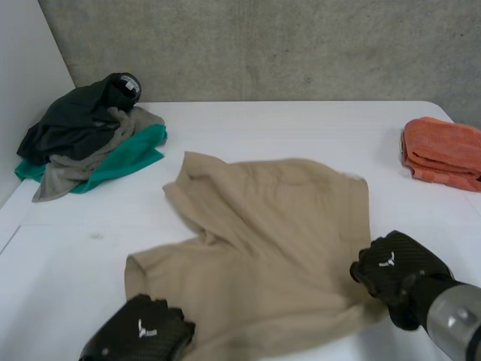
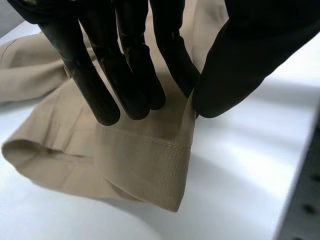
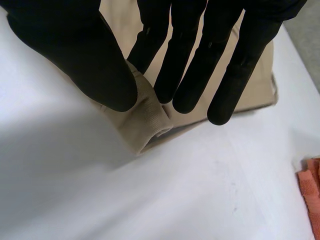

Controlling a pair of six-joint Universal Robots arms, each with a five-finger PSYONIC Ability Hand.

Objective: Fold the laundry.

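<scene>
A tan garment (image 1: 278, 241) lies spread and rumpled across the middle of the white table (image 1: 301, 128). My left hand (image 1: 143, 331) is at its near left corner. In the left wrist view the straight fingers of the left hand (image 2: 125, 60) pinch the stitched hem of the garment (image 2: 145, 160) against the thumb, and the hem hangs below them. My right hand (image 1: 394, 274) is at the garment's near right edge. There the thumb and fingers of the right hand (image 3: 200, 50) pinch a rolled fold of the tan cloth (image 3: 150, 117).
A heap of dark, grey and teal clothes (image 1: 90, 135) sits at the back left. A folded orange cloth (image 1: 443, 150) lies at the right edge, also seen as an orange cloth (image 3: 310, 190) beyond my right hand. A concrete wall stands behind the table.
</scene>
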